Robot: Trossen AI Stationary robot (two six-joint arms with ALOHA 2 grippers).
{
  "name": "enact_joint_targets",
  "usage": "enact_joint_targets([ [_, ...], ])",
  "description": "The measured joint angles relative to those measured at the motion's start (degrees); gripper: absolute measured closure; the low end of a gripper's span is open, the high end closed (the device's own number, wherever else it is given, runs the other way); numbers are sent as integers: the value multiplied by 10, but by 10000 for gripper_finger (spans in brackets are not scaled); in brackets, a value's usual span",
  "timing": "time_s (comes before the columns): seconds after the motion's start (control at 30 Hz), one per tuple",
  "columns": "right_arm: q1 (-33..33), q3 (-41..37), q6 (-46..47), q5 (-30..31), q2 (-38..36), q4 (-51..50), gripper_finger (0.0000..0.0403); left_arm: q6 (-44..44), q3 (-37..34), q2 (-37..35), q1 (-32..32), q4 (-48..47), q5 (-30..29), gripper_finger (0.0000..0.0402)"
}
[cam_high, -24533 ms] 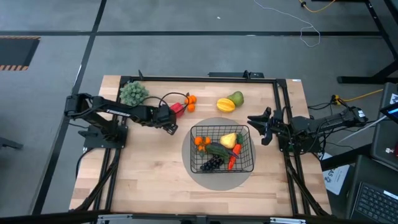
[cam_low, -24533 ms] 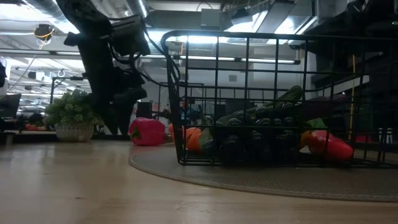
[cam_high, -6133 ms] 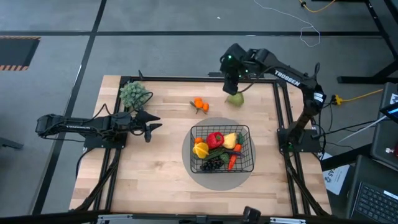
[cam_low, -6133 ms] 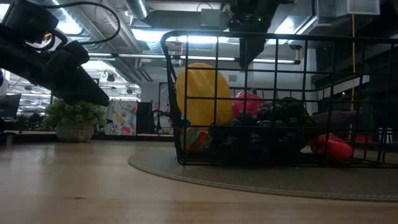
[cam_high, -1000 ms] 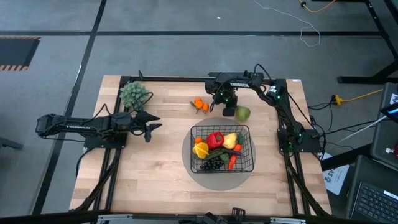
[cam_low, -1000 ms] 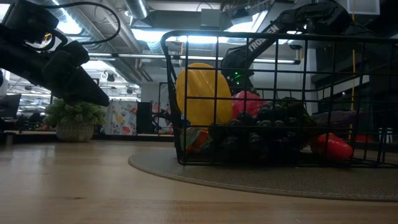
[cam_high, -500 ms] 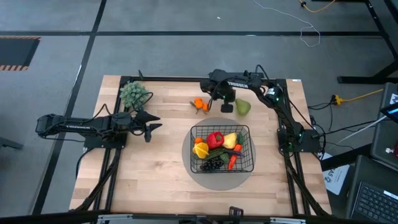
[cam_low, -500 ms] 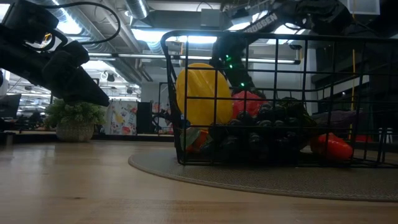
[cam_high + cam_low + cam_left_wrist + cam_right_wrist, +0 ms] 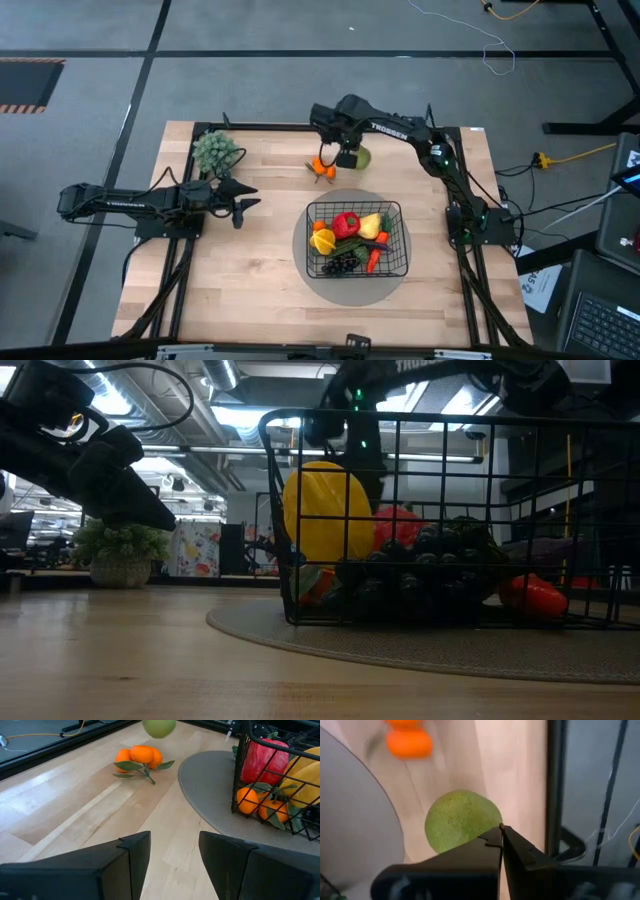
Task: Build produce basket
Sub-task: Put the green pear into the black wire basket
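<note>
- two dark, near-black arms, each built of slim jointed links on a blocky base bolted to the table's black frame.
- the right arm [image 9: 400, 132] carries white lettering along its long link; in the low view only part of that white print is readable.
- a small green indicator light glows on the right arm's wrist section in the low view.
- black cables loop loosely along both arms, and thin wires arc over the left arm [image 9: 140, 200] in the low view.
- left gripper [image 9: 172, 857]: two broad, flat, matte black fingers with squared edges.
- right gripper [image 9: 501, 832]: black fingers tapering to thin pointed tips.
</note>
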Motion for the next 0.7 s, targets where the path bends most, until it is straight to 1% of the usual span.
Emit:
enact_joint_targets([
  [0.07,7,25,-1,0,-2,5,403,0,0,0,0,0,0,245],
  [0.17,19,12,-1,-2,-33,-6,403,0,0,0,0,0,0,245],
  [0.3,37,13,13,-30,-65,-2,403,0,0,0,0,0,0,245],
  [0.5,80,18,18,-36,-124,0,403,0,0,0,0,0,0,245],
  [0.7,132,18,46,-46,-186,-1,403,-1,0,0,0,0,0,245],
])
